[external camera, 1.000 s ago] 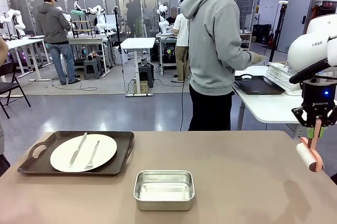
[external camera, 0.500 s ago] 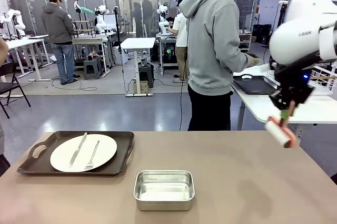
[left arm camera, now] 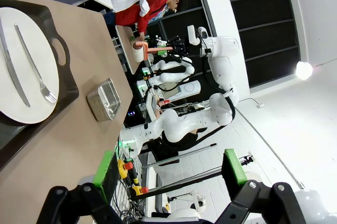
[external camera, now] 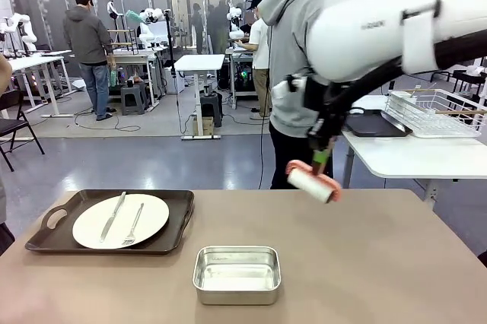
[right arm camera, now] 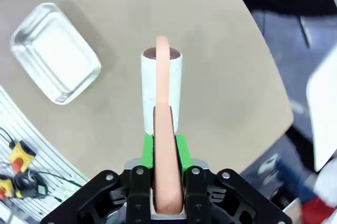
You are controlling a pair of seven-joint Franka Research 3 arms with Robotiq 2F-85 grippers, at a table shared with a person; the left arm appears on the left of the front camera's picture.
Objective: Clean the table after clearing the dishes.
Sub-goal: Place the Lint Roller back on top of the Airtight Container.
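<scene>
**Roller aloft, one tray uncleared**

Judged step: bringing lint roller (external camera: 312, 183) to bench (external camera: 380, 263) for wiping. Right jaws clamped on its pink handle, arm reaching in from right, roller tilted above far edge, apparently off the surface. Left jaws apart, raised. Plate (external camera: 156, 217) on tray (external camera: 183, 217) at far left, uncleared. Next: lower roller flat onto bare top, clear of steel pan (external camera: 237, 273).

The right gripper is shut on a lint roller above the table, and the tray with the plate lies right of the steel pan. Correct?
No: the front view shows the tray with the plate left of the steel pan. The right gripper is shut on the lint roller above the table, as stated.
</scene>
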